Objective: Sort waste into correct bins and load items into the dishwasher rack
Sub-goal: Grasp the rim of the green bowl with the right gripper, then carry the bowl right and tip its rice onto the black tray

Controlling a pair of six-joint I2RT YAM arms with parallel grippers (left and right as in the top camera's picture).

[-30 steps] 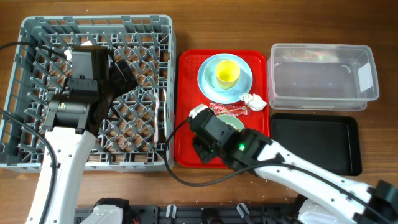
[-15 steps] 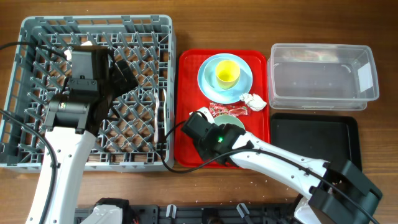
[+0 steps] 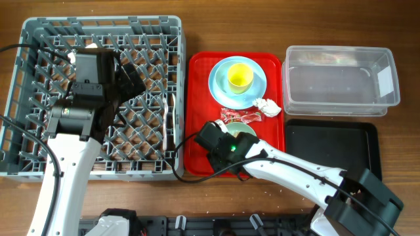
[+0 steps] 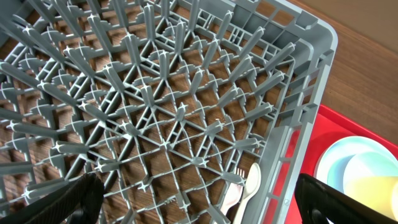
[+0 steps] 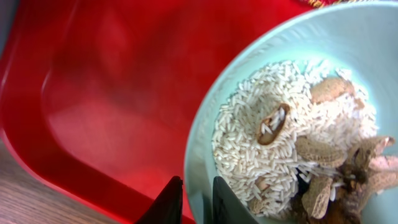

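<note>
The right pincer (image 5: 196, 198) is pressed together on the rim of a pale green bowl (image 5: 261, 50), one finger inside the rim and one outside. Just past the inside finger lies white rice (image 5: 249, 130), with brown shell pieces (image 5: 326, 93) heaped on it a little further in. On the outside finger's side there is the bare floor of the red tray (image 5: 93, 93), on which the bowl stands, and then the wooden table (image 5: 25, 202).

From above, the right arm (image 3: 295, 177) lies low and slanted. It comes in from the near right corner, and its wrist is bent over the near part of the red tray. Beyond this pincer, further along the tray, lie a red-and-silver wrapper (image 3: 235, 117) and a crumpled white napkin (image 3: 268, 106). Past them a yellow cup (image 3: 239, 77) stands on a light blue plate (image 3: 220, 82). Well off to the arm's far side are a clear tub (image 3: 388, 78) and a black tray (image 3: 331, 151), the tub the further of the two.

The left pincer (image 4: 198, 186) is spread wide and holds nothing, hanging above the grey rack (image 4: 155, 112). The left arm (image 3: 65, 157) rises from the near left corner, and its wrist is over the rack. Just to the right of this pincer, against the rack's wall, lie a white fork (image 4: 233, 190) and a white spoon (image 4: 252, 180), side by side.
</note>
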